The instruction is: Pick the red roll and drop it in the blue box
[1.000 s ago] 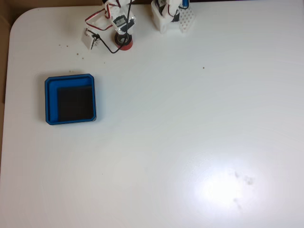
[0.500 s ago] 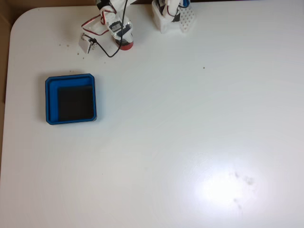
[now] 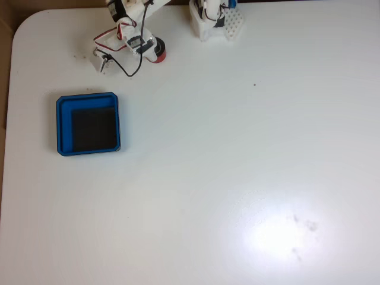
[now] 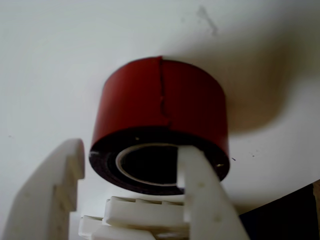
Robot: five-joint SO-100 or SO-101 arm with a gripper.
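Note:
The red roll (image 3: 158, 56) sits on the white table near the far edge, just left of the arm's base. In the wrist view the red roll (image 4: 162, 107) is close up, with its dark ring face and hollow core turned toward the camera. My gripper (image 3: 149, 50) is right at the roll. In the wrist view my gripper (image 4: 131, 150) is open and straddles the roll's left wall: the right finger (image 4: 197, 190) reaches into the core, and the left finger (image 4: 52, 192) stands outside with a small gap. The blue box (image 3: 64, 124), with a black floor, lies to the front left of the roll.
The arm's white base (image 3: 215, 21) stands at the table's far edge. Red and black cables (image 3: 119, 41) loop left of the gripper. The table's rounded corner (image 3: 24, 27) is at the upper left. Bare white table lies between the roll and the box.
The wrist and its cables have swung left and slightly toward the near edge over the last second. The red roll has stayed in place, as has the blue box.

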